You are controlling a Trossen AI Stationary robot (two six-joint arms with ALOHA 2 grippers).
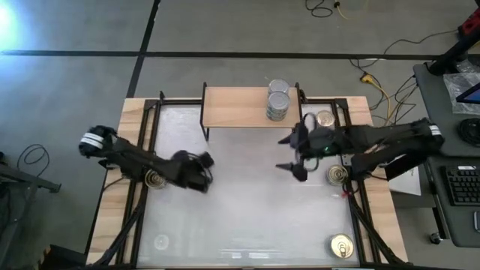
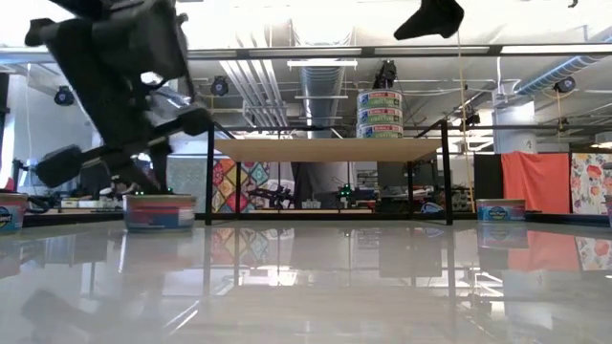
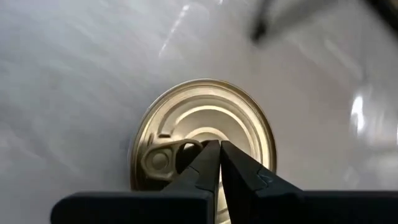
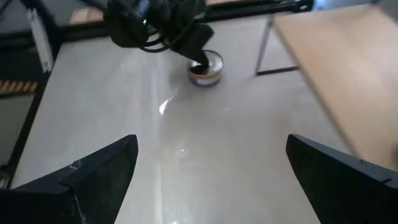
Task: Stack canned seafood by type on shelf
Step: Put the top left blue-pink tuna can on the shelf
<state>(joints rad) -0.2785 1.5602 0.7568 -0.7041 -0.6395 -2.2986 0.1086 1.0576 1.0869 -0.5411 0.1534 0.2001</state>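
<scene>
- Tins: a stack of silver-lidded ones on the right end of the shelf, three high in the low view.
- Gold-lidded tin on the white table at the left, under the left arm.
- More gold-lidded tins along the right edge: one by the shelf's right leg, one beside the right arm, one near the front corner.
- Left gripper clenched, fingertips together directly above the gold lid, pinching its pull ring.
- Right gripper spread wide and empty, raised over the table just in front of the shelf.
</scene>
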